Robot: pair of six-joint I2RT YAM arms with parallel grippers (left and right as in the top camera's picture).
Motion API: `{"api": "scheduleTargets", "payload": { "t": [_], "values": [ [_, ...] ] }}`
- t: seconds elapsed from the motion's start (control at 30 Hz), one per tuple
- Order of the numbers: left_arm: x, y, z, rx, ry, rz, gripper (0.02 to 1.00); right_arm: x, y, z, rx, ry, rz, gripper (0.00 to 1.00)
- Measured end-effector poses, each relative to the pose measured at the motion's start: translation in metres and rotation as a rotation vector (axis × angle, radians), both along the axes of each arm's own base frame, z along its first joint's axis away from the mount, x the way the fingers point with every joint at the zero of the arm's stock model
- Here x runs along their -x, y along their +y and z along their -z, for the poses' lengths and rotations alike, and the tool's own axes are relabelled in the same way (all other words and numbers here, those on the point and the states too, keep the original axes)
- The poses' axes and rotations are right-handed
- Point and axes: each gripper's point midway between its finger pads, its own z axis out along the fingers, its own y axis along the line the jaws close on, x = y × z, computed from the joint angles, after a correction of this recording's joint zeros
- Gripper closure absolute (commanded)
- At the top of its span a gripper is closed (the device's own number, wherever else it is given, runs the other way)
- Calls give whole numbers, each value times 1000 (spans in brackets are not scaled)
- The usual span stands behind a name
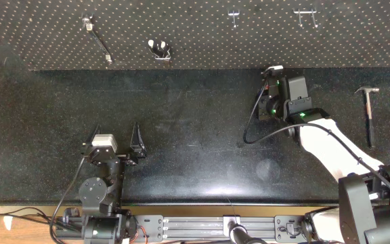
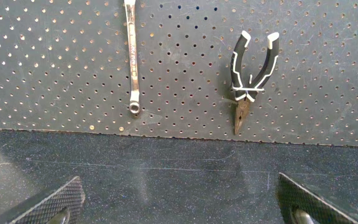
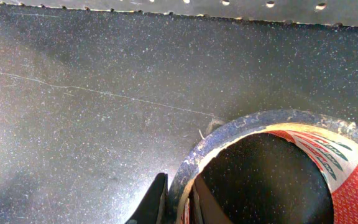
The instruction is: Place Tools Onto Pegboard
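Black, speckled worktop [image 1: 195,156] lies under both arms; the dotted pegboard [image 1: 195,34] stands along its far edge, straight ahead of both sets of fingers.

The right gripper [image 3: 178,204] sits close to the foot of the board, clenched on the tape roll [image 3: 253,126]; one finger [image 3: 157,199] presses the outside of the ring and the other appears to sit inside it, so the wall is pinched between them; that grip leaves the hole free, which I judge is what a hook needs to pass through. The roll's far rim is near the board's lower edge, not yet on it.

The left gripper [image 1: 116,135] is held up above the table, well back from the board, fingers spread wide and holding nothing; probably parked clear of the other arm's work.

A hammer [image 1: 368,115] lies flat on the table, off to the outer side of the right fingers and well apart from them, head toward the board; untouched, so likely a later job.

Beyond the left fingers a wrench [image 2: 131,56] hangs from its upper end, and pliers [image 2: 250,74] hang nose down beside it; both are done.

Two bare hooks [image 1: 233,17] [image 1: 305,15] stick out of the board above the right fingers; the nearer one seems the likely home for the roll.
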Motion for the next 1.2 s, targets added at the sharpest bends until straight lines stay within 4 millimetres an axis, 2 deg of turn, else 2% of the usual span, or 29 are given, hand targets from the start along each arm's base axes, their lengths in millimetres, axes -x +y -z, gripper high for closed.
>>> {"api": "scheduleTargets", "payload": {
  "t": [0.07,0.13,0.17,0.23,0.33,0.43,0.5,0.57,0.63,0.93,1.03,1.2],
  "values": [
    [0,0,0,0,0,0,23,0,0,-5,-2,-12,-1,925],
    [0,0,0,0,0,0,23,-2,1,-22,-13,-58,-3,925],
    [0,0,0,0,0,0,23,-5,1,-41,-26,-117,-3,925],
    [0,0,0,0,0,0,23,-16,7,-92,-63,-298,-13,925],
    [0,0,0,0,-1,0,23,-16,28,-193,-125,-646,-82,925],
    [0,0,0,0,-1,0,23,-14,43,-245,-167,-854,-97,925],
    [0,0,0,0,-1,0,20,-12,52,-262,-182,-930,-108,925],
    [0,0,0,0,-1,0,23,-13,60,-271,-189,-992,-117,923],
    [0,0,0,0,-1,0,20,-18,70,-269,-191,-1018,-133,925],
    [0,0,0,0,-1,0,23,-50,87,-219,-157,-983,-147,928],
    [0,0,0,0,-1,0,23,-68,94,-207,-145,-947,-150,928],
    [0,0,0,0,-1,0,23,-88,103,-205,-127,-940,-159,919]
  ]
}}
